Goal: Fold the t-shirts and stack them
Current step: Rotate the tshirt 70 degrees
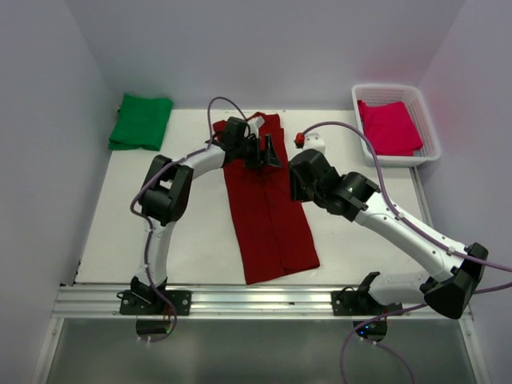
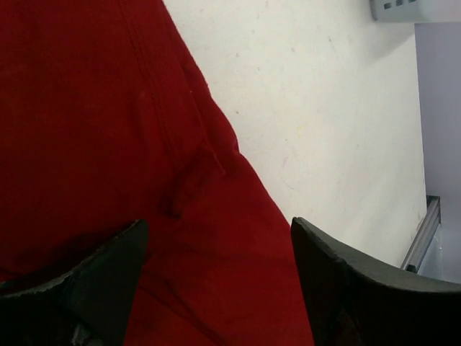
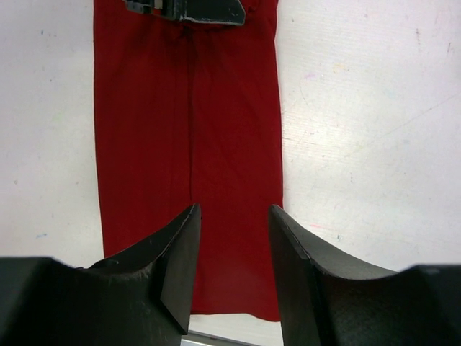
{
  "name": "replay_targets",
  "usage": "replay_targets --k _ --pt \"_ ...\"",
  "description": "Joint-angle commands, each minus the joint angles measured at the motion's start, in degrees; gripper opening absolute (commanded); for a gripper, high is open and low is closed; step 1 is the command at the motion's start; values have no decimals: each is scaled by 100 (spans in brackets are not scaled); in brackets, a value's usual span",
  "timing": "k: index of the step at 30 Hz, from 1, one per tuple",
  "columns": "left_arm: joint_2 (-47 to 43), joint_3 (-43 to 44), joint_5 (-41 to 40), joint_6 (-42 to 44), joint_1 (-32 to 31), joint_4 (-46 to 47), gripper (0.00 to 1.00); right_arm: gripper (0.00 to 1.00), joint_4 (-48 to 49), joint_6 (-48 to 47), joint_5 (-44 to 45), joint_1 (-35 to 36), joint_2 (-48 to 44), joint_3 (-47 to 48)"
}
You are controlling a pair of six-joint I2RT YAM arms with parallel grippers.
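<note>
White table (image 1: pixel 192 240) | maroon t-shirt (image 1: pixel 270 220) long axis near-to-far | left gripper (image 2: pixel 216 241), right gripper (image 3: pixel 233 216) both spread

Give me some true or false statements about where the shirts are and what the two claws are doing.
The dark red shirt lies flat as a long narrow strip. True.
The green shirt is in the basket. False: it lies folded at the far left, and the basket holds the pink shirt.
The left claw is clamped shut. False: it is open over the dark red shirt.
The right claw is open above the dark red shirt. True.
</note>
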Motion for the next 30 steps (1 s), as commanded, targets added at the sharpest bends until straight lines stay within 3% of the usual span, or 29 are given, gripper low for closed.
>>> replay_targets --k 1,4,5,6,9,15,19,24,30 --pt "-1002 -225 -455 133 12 900 85 47 159 -21 175 -46 -68 -81" --pt "-1442 -410 -649 195 12 850 88 52 256 -48 236 -108 -7 -142" --pt "-1575 -628 -702 195 12 771 88 62 273 -48 298 -143 28 -168" --pt "-1724 -813 -859 195 12 771 88 65 300 -30 316 -265 81 -247" --pt "-2644 -1910 -1150 169 3 489 89 72 405 110 -113 -739 257 -554" --pt "-4550 -4643 -1704 -391 -505 -161 89 70 1143 672 -1194 -1373 90 -1905" --pt "-5801 -6321 -1924 -1358 -1716 -170 90 67 1827 1085 -1941 -1374 -50 -2909" --pt "-7259 -7027 -2276 -2483 -2677 -258 92 59 2593 1499 -2795 -1373 -419 -4086" --pt "-7606 -7511 -2390 -3143 -3275 -144 92 54 2506 1578 -2892 -1374 -920 -4484"
